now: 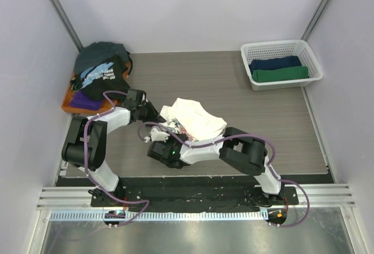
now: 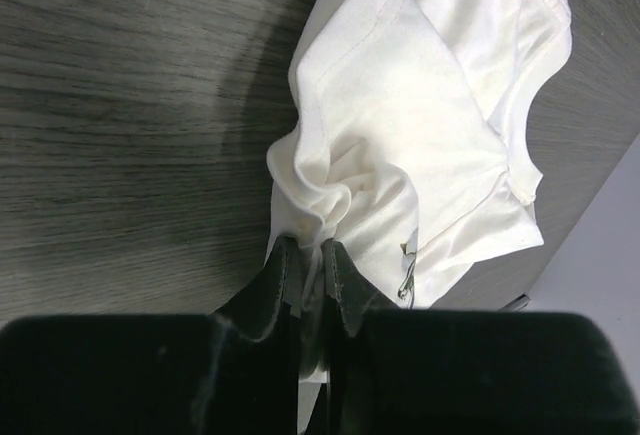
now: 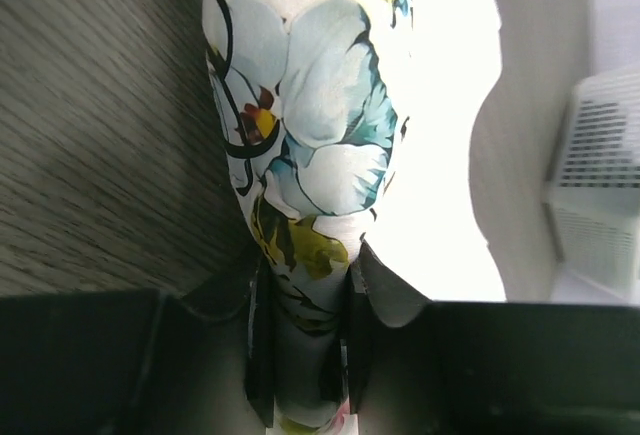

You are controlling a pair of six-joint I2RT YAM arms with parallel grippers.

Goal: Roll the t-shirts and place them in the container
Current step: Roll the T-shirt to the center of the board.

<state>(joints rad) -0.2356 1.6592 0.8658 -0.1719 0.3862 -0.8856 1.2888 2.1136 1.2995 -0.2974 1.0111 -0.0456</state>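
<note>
Counting the t-shirts gives six: one cream-white t-shirt [image 1: 193, 117] loose on the tabletop [image 1: 257, 125], three stacked on the single orange tray [image 1: 71, 107] in the far left corner, and two in the single white basket [image 1: 280, 45] in the far right corner. The tray's stack shows a dark teal t-shirt [image 1: 105, 49] at the back, a black t-shirt [image 1: 102, 76] with pale-blue print over it, and a purple t-shirt [image 1: 87, 99] at the front. In the basket the navy t-shirt [image 1: 274, 64] and green t-shirt [image 1: 279, 74] lie rolled side by side, their long axes parallel to the far edge. The cream-white t-shirt sits bunched near the middle of the tabletop, closer to the near edge, its long axis running roughly left to right. Both of the two grippers are on its left end. The left gripper [image 2: 310, 250] is almost fully closed, pinching a gather of plain white fabric. The right gripper [image 3: 300, 285] has its fingers drawn in against a fold of the flower-printed side, which fills the gap between them.
</note>
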